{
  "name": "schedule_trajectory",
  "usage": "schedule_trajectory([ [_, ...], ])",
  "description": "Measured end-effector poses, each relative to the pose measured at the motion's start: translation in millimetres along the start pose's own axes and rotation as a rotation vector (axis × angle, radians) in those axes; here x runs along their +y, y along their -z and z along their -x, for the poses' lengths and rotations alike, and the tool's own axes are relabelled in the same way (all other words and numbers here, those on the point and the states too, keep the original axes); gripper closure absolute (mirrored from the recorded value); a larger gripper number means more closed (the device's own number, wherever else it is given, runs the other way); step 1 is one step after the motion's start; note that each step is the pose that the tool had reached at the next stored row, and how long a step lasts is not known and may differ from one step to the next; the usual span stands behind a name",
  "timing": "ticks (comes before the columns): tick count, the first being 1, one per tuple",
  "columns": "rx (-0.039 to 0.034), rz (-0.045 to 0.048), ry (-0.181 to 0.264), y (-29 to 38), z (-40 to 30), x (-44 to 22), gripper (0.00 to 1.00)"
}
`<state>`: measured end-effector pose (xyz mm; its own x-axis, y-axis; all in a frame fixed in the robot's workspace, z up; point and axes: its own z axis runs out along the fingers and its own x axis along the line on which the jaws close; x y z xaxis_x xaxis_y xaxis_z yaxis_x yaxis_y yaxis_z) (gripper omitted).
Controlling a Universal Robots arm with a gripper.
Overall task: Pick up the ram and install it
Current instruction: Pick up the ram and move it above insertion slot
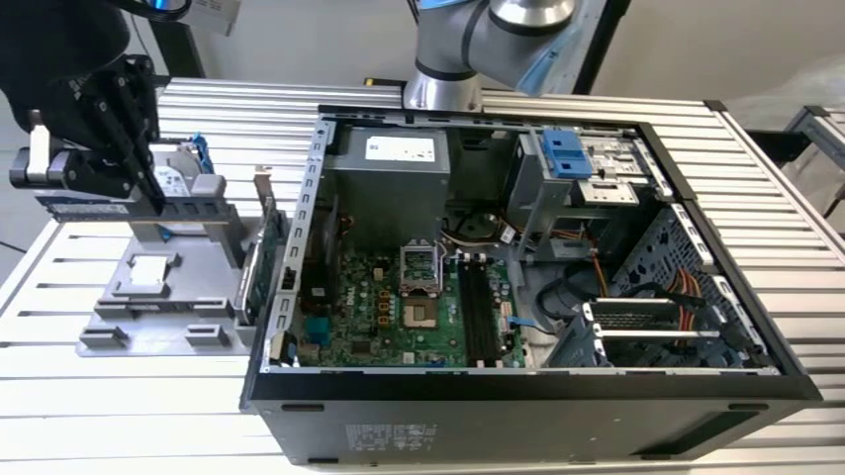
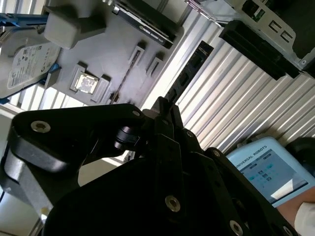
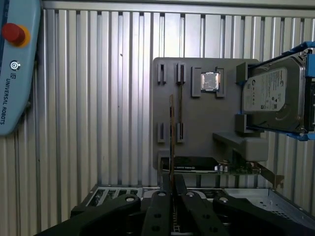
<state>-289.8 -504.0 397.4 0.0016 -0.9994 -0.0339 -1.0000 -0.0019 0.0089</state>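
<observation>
I see my gripper point(image 1: 149, 190) at ten o'clock from the open computer case point(image 1: 528, 416) in the exterior view, jaws clenched on the ram point(image 2: 189, 71), which juts out above the grey holder point(image 1: 198, 297).

Ext. cam high over PC case point(image 1: 528, 416), wrist cams behind claw point(image 3: 172, 183) — share grey fixture point(image 3: 197, 123)

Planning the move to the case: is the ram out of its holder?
Out. The gripper is shut on the ram, which sits clear above the gray holder.
</observation>
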Motion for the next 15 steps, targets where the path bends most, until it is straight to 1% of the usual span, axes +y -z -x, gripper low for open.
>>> schedule_trajectory([
  [5, 0.0000, 0.0001, -0.001, 0.1, 0.0, -0.4, 1.00],
  [9, 0.0000, -0.0001, -0.005, 0.1, 0.0, -2.8, 1.00],
  [12, 0.0001, 0.0002, -0.005, 0.1, 0.0, -6.6, 1.00],
  [15, 0.0000, 0.0005, -0.005, 0.1, 0.0, -12.1, 1.00],
])
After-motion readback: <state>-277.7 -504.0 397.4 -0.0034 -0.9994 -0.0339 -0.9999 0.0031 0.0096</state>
